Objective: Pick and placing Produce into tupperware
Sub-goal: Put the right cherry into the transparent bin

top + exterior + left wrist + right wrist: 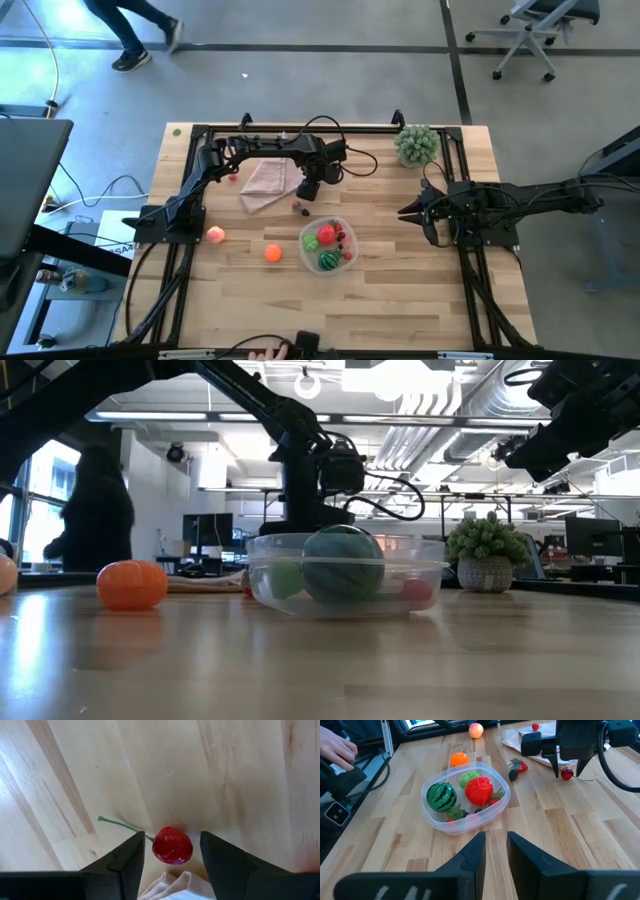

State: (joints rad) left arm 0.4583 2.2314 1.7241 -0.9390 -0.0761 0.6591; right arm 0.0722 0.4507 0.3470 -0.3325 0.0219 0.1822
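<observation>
The clear tupperware (345, 262) (437, 822) (430, 575) holds a striped melon (441, 795), a red ball (479, 790), a green ball (469, 778) and small berries. On the table lie an orange (273, 253), a peach (215, 235), a strawberry (521, 766), a dark berry (513, 774) and a red cherry (172, 845) (567, 773) with a green stem. My left gripper (172, 862) (309, 188) is open and points down, with one finger on either side of the cherry and a gap on both sides. My right gripper (496, 852) (408, 212) waits to the tub's right, open by a narrow gap.
A folded pink cloth (265, 183) lies right beside the cherry, and its corner (170, 887) shows between my left fingers. Another red berry (232, 177) sits left of the cloth. A potted plant (417, 145) stands at the far right. A person's hand (335, 750) is at the near edge.
</observation>
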